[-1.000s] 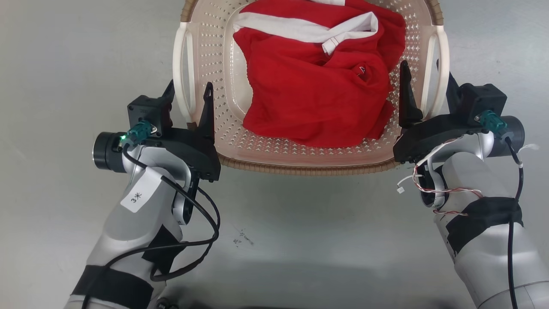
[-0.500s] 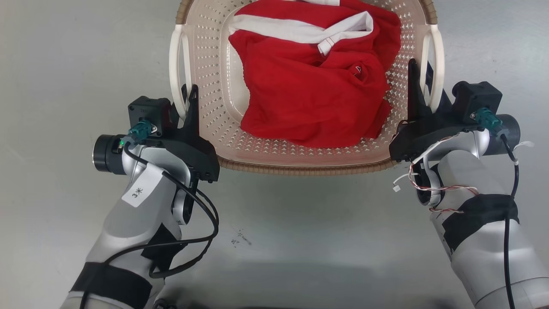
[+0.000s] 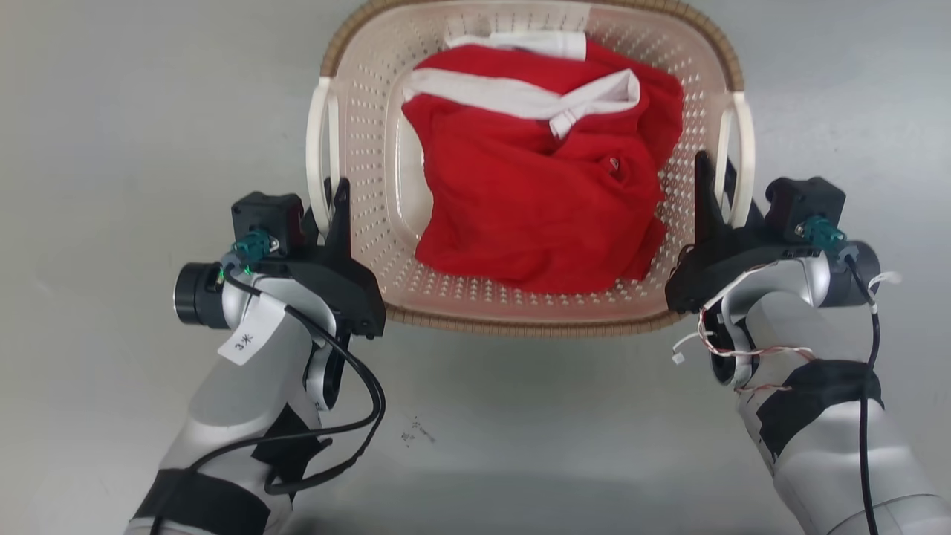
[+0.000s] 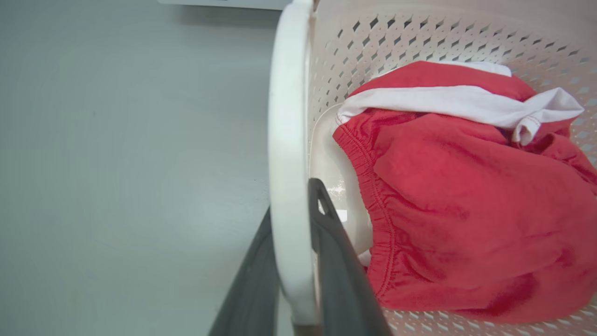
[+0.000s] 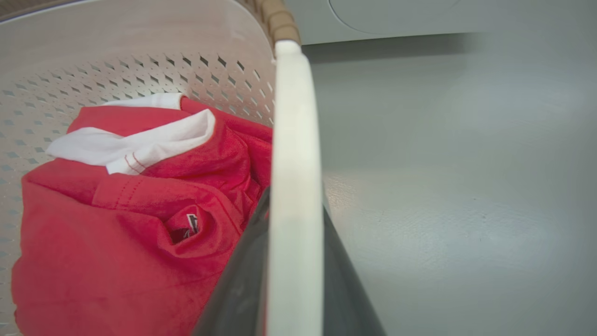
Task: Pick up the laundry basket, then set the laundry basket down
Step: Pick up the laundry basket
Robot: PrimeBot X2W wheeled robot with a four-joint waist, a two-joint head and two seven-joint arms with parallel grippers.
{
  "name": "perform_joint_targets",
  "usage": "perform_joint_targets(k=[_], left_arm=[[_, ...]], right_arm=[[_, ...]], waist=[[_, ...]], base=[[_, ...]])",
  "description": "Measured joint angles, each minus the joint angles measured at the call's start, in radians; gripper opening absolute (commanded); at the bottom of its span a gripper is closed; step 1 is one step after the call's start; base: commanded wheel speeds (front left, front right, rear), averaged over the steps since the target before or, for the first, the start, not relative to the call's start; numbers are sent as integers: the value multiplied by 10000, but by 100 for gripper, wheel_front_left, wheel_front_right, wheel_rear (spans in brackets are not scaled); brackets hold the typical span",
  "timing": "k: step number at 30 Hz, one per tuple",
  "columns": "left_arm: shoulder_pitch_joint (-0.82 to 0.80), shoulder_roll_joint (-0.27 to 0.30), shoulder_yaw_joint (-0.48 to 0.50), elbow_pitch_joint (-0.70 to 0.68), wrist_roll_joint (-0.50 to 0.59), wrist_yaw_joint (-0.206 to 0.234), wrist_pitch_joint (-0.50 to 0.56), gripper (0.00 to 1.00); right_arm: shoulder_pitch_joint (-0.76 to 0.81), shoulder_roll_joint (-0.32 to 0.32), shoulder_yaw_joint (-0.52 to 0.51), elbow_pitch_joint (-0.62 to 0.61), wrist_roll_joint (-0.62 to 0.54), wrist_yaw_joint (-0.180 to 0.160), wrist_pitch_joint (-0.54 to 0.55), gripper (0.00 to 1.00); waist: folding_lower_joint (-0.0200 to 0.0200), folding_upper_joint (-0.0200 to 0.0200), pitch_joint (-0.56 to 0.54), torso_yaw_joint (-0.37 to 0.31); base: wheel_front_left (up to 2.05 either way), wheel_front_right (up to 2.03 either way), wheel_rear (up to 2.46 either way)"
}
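A cream-pink laundry basket [image 3: 364, 134] with perforated walls and a brown woven-look rim is sitting over a grey floor [image 3: 111, 111], directly ahead of the robot and between its two arms; whether its base is touching the floor cannot be told. The left gripper [image 3: 333, 195] is clamping the near end of the white left handle [image 3: 323, 156], one dark finger inside the basket wall and the other outside. The left wrist view is showing both fingers [image 4: 336, 252] pressing against that handle [image 4: 287, 140]. The right gripper [image 3: 717, 171] is grasping the white right handle [image 3: 743, 148] the same way, its fingers [image 5: 233, 289] hugging both sides of the bar [image 5: 296, 116]. A crumpled red garment [image 3: 535, 208] with a white band is lying across the middle of the basket's bottom, reaching toward the far rim and the right wall.
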Motion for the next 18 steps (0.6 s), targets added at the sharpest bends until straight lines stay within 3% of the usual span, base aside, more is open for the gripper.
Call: perform_joint_targets(k=[18], left_arm=[[1112, -94, -274, 861, -382, -4, 2, 0]], right_arm=[[997, 105, 1310, 811, 1693, -92, 2, 0]], waist=[[-1, -1, -2321, -120]], base=[[0, 0, 0]])
